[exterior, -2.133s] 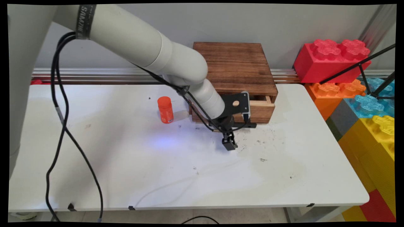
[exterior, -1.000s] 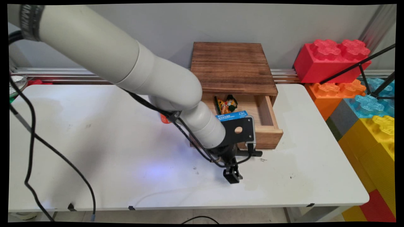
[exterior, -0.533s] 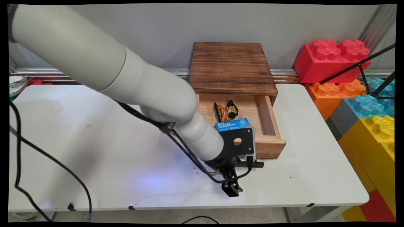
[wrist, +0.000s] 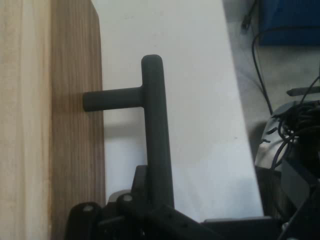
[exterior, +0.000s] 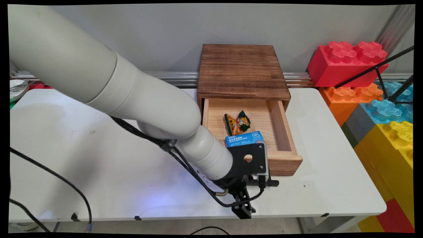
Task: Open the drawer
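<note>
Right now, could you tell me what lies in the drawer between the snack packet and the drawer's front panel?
A blue box lies between the snack packet and front panel, per main view.

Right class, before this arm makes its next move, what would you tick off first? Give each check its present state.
1. Grip on the handle: ok. In the hand view its bar runs straight into the gripper, jaws closed on it.
2. Drawer open: ok. The snack packet and blue box inside are uncovered.
3. Room to pull further: not ok. The gripper sits at the table's near edge.
4. Cable clear of the drawer: ok. It loops under the wrist.
5. Drawer's back end seated in the wooden cabinet: cannot tell, hidden under its top.
</note>
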You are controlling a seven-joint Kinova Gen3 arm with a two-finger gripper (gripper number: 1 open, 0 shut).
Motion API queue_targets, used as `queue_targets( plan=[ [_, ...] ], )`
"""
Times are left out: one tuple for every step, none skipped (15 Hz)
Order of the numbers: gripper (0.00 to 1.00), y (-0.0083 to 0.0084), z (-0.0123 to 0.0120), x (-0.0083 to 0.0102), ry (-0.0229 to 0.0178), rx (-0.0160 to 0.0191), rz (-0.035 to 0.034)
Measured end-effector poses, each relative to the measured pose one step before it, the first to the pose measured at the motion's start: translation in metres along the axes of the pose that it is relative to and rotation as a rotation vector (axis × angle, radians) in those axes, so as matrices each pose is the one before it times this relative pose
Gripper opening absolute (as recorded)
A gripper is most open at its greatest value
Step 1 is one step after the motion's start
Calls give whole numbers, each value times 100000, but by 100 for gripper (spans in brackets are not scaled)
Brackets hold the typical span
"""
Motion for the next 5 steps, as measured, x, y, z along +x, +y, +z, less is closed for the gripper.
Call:
queue_targets(
  plan=[
    [100,281,-103,56,284,-198,-79],
    [100,232,-112,21,256,-117,-153],
    [100,177,-105,0,213,-74,-191],
    [100,147,-134,24,287,7,-128],
    [100,97,-201,-5,341,123,-153]
  ],
)
